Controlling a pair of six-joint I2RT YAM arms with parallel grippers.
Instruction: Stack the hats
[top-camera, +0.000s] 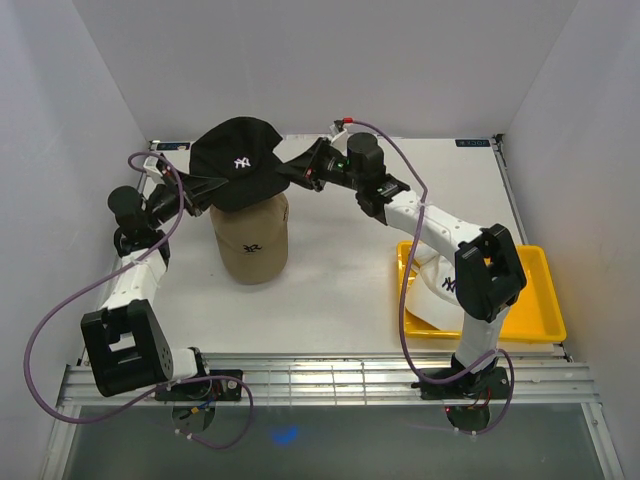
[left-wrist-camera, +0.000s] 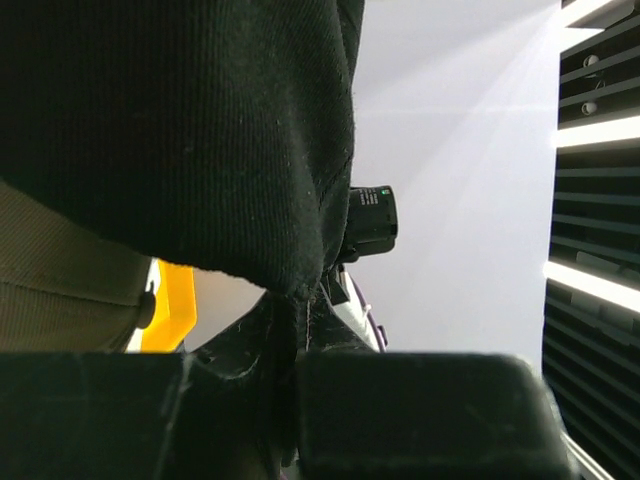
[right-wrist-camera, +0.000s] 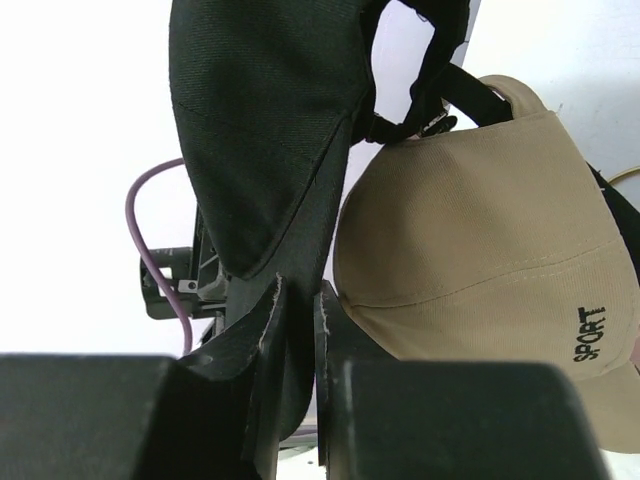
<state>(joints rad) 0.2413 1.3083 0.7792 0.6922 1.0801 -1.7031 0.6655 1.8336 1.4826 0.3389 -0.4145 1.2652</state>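
A black cap (top-camera: 236, 160) with a white logo hangs just above a tan cap (top-camera: 250, 240) that stands in the table's left middle. My left gripper (top-camera: 196, 185) is shut on the black cap's left edge (left-wrist-camera: 240, 150). My right gripper (top-camera: 298, 172) is shut on its brim (right-wrist-camera: 270, 150) at the right. The tan cap (right-wrist-camera: 480, 230) shows "SPORT" lettering and sits right beside the black cap in the right wrist view; it also shows in the left wrist view (left-wrist-camera: 60, 270). A white cap (top-camera: 432, 285) with a dark logo lies in the yellow tray. No pink cap is visible.
The yellow tray (top-camera: 535, 300) sits at the right front, partly behind my right arm; its edge shows in the left wrist view (left-wrist-camera: 172, 305). White walls enclose the table at the back and sides. A metal rail runs along the near edge.
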